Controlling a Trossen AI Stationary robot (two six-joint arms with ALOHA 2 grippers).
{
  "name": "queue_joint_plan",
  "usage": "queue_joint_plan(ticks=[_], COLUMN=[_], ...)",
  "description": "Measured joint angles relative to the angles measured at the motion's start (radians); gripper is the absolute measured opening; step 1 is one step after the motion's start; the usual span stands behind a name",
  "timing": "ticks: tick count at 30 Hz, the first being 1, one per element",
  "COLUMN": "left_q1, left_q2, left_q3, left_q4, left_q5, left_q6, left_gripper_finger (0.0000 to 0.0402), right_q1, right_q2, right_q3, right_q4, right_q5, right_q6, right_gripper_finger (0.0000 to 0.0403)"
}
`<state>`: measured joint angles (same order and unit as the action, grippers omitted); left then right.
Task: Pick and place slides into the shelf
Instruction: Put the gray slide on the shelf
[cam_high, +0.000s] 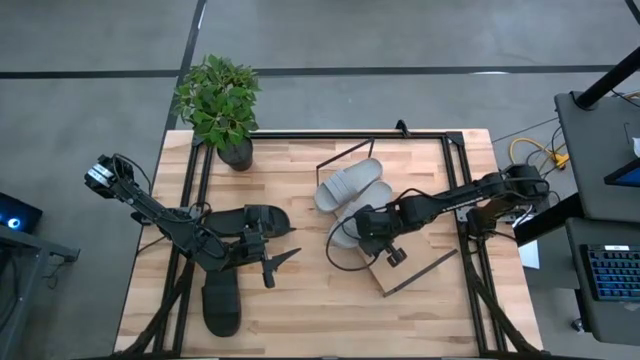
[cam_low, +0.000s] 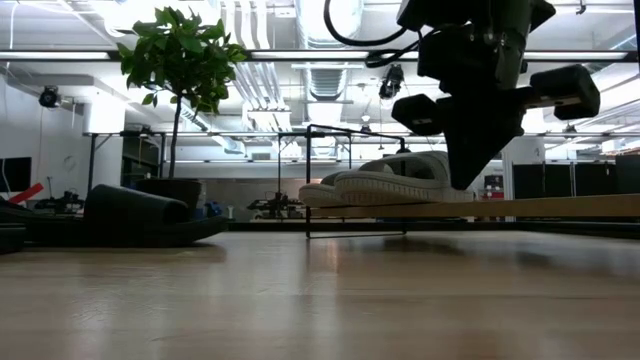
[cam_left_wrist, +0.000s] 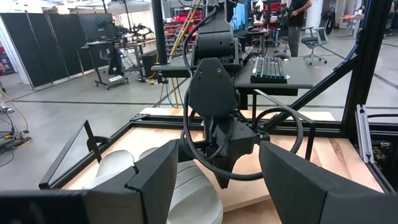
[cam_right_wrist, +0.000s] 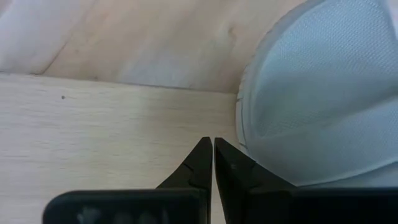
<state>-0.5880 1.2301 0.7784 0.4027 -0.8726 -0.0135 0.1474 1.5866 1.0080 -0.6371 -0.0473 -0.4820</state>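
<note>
Light grey rubber is being carried by the shelf (cam_high: 425, 268): both grey slides (cam_high: 352, 185) are lying on its plywood board, near the middle of the table (cam_high: 300, 300), probably because that pair is being treated as placed. The right gripper (cam_high: 372, 247) is being held low over the board just beside the nearer grey slide (cam_right_wrist: 323, 93), its fingers pressed together with nothing between them, which suggests a nudge or a release rather than a grip. The black slides (cam_high: 255, 218) are being left off the shelf toward the table's left edge; one (cam_high: 222, 300) is lying nearer the front left corner. The left gripper (cam_high: 272, 262) is being held near the first black slide with its fingers spread apart and empty, presumably ready for the next pick. A potted plant (cam_high: 220, 105) is being kept at the far left corner. The slatted wooden table is being framed by black rails; beyond it, desks, a keyboard (cam_left_wrist: 268, 67) and a standing person (cam_left_wrist: 297, 18) are being shown.
</note>
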Motion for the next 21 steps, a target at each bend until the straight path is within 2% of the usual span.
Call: queue_joint_plan(ticks=[6,16,21], left_q1=[0.000,0.000,0.000], left_q2=[0.000,0.000,0.000], left_q3=[0.000,0.000,0.000], left_q4=[0.000,0.000,0.000], left_q5=[0.000,0.000,0.000], left_q6=[0.000,0.000,0.000], left_gripper_finger=[0.0211,0.0211,0.0211], right_q1=[0.001,0.000,0.000], right_q2=[0.001,0.001,0.000], right_q3=[0.000,0.000,0.000], right_q4=[0.008,0.059,0.075], right_q5=[0.075,0.079,0.157], right_q6=[0.005,-0.016,-0.016], right_gripper_finger=[0.0008,0.0008,0.0008])
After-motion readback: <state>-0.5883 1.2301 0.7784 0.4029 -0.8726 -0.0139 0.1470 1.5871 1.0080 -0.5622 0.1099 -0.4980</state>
